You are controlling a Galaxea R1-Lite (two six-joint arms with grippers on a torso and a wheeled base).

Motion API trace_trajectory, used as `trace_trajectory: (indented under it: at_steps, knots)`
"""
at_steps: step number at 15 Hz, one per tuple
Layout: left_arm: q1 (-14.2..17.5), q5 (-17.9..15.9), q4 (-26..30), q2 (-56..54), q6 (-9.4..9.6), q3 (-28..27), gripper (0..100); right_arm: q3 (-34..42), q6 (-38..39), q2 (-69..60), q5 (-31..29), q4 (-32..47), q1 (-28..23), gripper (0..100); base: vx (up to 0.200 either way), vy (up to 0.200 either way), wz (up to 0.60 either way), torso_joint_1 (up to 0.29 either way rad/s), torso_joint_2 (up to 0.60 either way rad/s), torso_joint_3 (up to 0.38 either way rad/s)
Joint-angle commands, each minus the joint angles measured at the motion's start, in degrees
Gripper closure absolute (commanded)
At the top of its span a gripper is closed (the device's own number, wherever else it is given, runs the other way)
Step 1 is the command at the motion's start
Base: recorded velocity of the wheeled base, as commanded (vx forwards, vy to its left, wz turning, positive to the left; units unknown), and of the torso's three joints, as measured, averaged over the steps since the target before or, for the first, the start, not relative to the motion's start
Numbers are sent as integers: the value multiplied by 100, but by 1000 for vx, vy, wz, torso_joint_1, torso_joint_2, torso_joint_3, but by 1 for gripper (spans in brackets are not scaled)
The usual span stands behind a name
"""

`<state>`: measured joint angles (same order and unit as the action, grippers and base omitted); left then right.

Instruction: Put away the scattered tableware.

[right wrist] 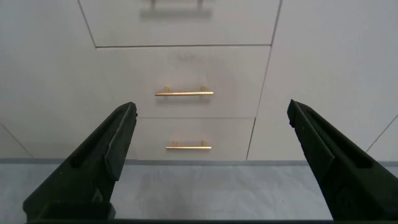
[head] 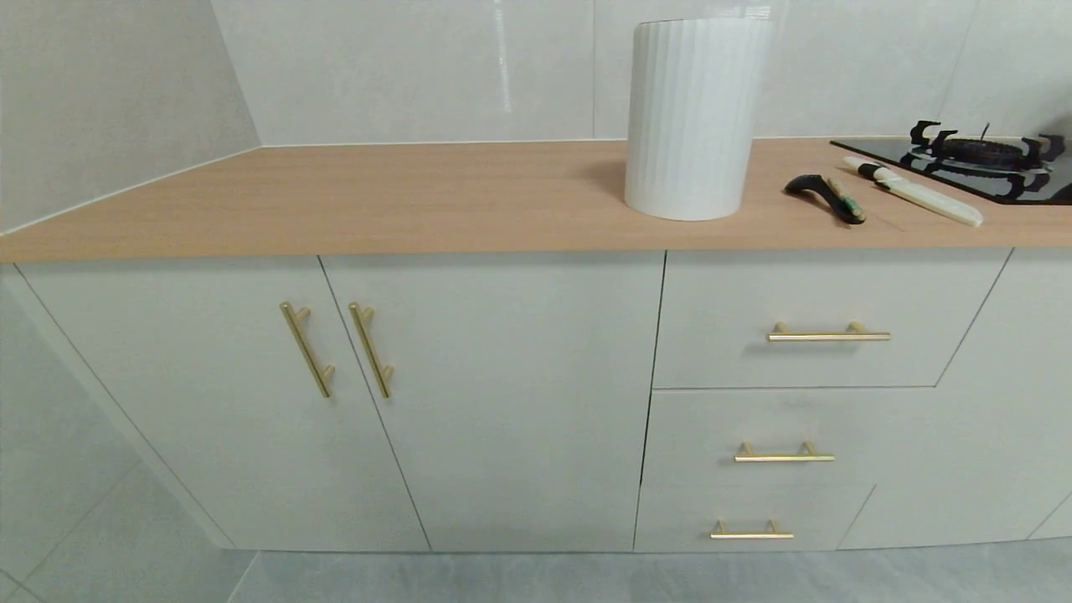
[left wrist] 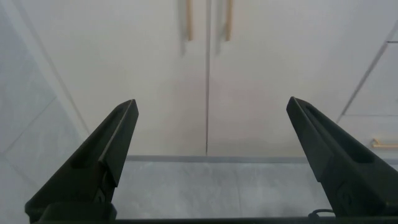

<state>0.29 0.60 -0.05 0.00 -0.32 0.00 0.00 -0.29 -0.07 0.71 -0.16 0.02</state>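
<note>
On the wooden countertop (head: 377, 201) at the right lie a black-handled peeler (head: 825, 196) and a cream-coloured knife (head: 913, 191), side by side near the stove. A tall white ribbed cylinder container (head: 693, 117) stands just left of them. My left gripper (left wrist: 210, 111) is open, low down, facing the two cabinet doors (left wrist: 208, 74). My right gripper (right wrist: 211, 112) is open too, low in front of the drawer stack, with the gold drawer handles (right wrist: 184, 93) straight ahead. Nothing is between either pair of fingers.
A black gas stove (head: 980, 159) sits at the countertop's far right. Below are two cabinet doors with gold vertical handles (head: 335, 347) and three drawers (head: 825, 335) to their right. Grey tiled floor (head: 536, 578) runs along the cabinet base. Tiled walls close the back and left.
</note>
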Motion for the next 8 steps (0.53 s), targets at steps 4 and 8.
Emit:
trace_trajectory:
  at_steps: [4,8]
  knots:
    - [6,2,-4,0,-3,0,0,0,-15,7,8,-2,6,0,0,0,0,0,0,0]
    - [6,2,-4,0,-3,0,0,-738,-59,368,342,-2,33,0,0,0,0,0,0,0]
